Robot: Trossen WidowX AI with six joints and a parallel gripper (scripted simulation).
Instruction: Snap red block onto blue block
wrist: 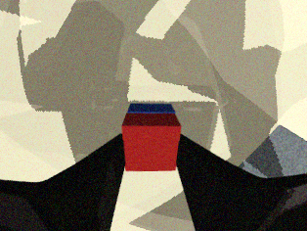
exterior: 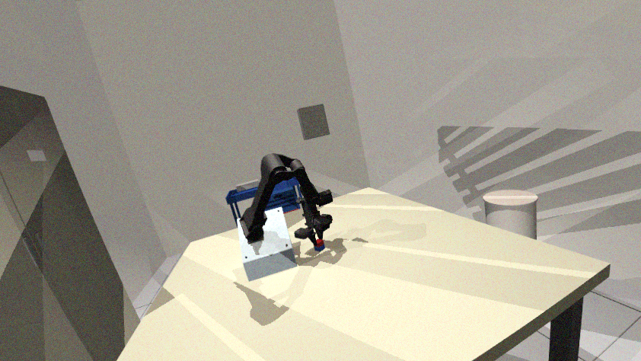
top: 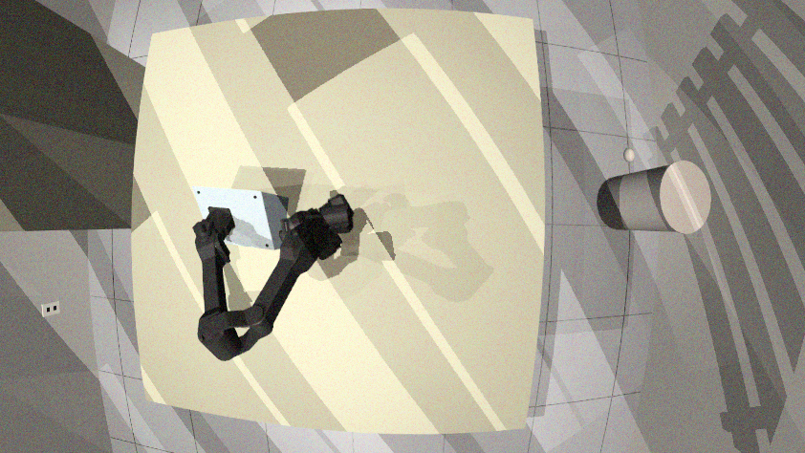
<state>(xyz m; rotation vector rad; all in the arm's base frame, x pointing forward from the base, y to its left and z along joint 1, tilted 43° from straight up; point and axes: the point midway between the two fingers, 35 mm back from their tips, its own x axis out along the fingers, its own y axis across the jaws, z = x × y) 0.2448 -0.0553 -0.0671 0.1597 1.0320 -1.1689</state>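
Now we see the red block (exterior: 320, 242) (wrist: 151, 148) directly over the blue block (exterior: 319, 247) (wrist: 152, 108) — touching or nearly so, we cannot tell which — with the blue one's far edge showing past it in the wrist view. Our gripper (exterior: 318, 240) (wrist: 150, 139) is closed on the red block's two sides, partly open by its width; the coming push should go straight down — square, lest it tip.
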